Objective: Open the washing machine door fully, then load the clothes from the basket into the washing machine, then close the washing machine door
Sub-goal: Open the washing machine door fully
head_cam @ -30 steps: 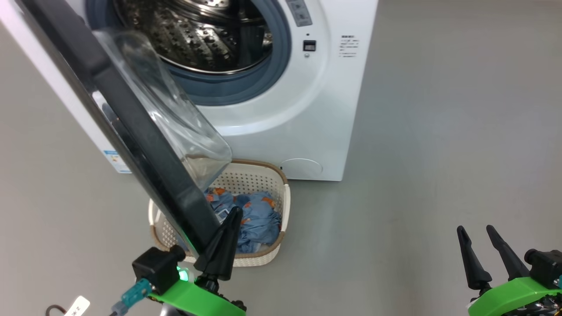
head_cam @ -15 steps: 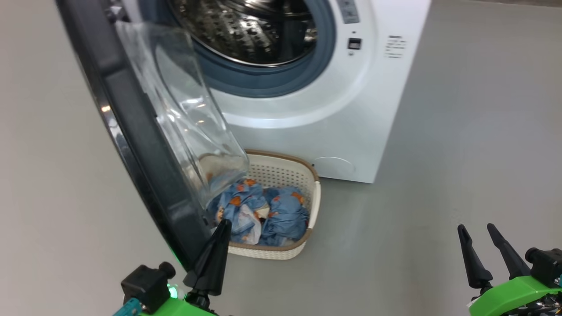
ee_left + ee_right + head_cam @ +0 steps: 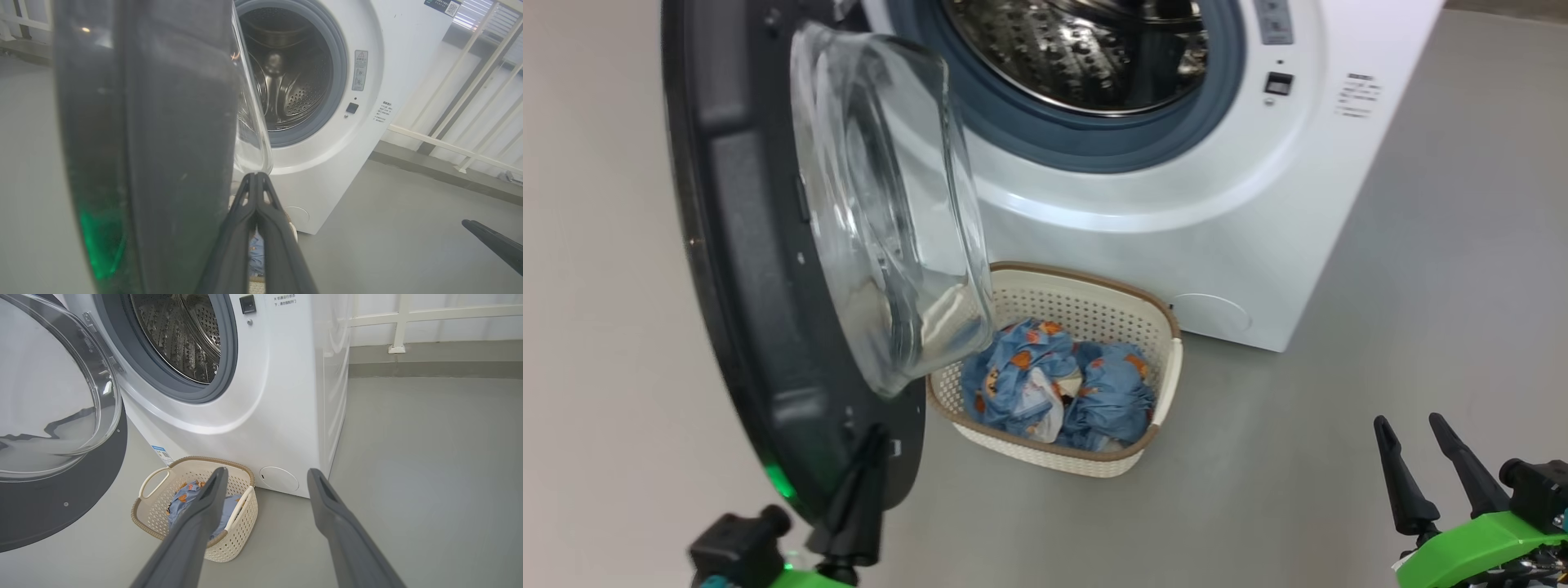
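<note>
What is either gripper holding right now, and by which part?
Nothing. The left gripper is shut empty beside the washing machine door; the right gripper is open and empty.

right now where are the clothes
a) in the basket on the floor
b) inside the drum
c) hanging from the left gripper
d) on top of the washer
a: the clothes lie bunched inside the basket, which stands on the floor in front of the washing machine.

door [image 3: 742, 245] open, clothes [image 3: 1023, 377] in basket [image 3: 1086, 304]
</note>
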Available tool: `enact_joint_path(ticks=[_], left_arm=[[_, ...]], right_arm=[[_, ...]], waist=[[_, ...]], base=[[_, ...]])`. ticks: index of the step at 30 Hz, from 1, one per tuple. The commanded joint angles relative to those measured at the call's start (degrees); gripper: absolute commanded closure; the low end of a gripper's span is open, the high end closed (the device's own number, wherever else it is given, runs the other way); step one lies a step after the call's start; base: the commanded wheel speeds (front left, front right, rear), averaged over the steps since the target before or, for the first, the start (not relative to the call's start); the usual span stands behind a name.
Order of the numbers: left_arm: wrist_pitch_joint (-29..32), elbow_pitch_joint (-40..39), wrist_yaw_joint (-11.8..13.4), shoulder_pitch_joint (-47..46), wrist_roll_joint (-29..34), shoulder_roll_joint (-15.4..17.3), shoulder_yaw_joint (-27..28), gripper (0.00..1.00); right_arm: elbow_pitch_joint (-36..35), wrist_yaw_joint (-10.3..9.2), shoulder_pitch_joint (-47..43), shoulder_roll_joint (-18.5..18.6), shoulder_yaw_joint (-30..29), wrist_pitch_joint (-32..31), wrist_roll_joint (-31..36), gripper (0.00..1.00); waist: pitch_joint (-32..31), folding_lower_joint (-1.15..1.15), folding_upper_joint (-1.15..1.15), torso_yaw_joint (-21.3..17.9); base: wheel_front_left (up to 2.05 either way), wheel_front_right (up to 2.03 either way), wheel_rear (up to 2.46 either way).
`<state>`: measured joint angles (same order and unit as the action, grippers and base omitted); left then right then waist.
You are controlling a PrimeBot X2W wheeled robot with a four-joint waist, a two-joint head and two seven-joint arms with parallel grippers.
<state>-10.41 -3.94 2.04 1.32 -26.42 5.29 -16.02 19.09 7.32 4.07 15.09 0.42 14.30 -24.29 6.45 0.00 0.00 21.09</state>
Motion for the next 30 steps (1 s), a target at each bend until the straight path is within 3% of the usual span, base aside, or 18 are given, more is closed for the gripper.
enact_joint_path(ticks=[1, 9, 30], left_arm=[[0.1, -2.2, 1.2, -0.5, 0.2, 1.5, 3.6, 1.0], [0.8, -3.5, 4.4, 1.0, -1.3, 3.7, 9.1, 1.0], [-2.3, 9.9, 4.4, -9.0, -5.9, 11.9, 22.4, 1.0]], right_arm=[[-1.5, 0.17, 1.3, 1.2, 1.2, 0.7, 0.5, 0.0], [-1.4, 0.17, 1.7, 1.4, 1.9, 0.7, 0.6, 0.0], [-1.8, 0.17, 3.1, 2.9, 1.7, 0.7, 0.7, 0.0]], waist=[[0.3, 0.0, 0.0, 1.4], [0.5, 0.0, 0.0, 3.2], [4.0, 0.0, 0.0, 3.6]], base=[[0.0, 0.0, 0.0], [0.0, 0.0, 0.0], [0.0, 0.0, 0.0]])
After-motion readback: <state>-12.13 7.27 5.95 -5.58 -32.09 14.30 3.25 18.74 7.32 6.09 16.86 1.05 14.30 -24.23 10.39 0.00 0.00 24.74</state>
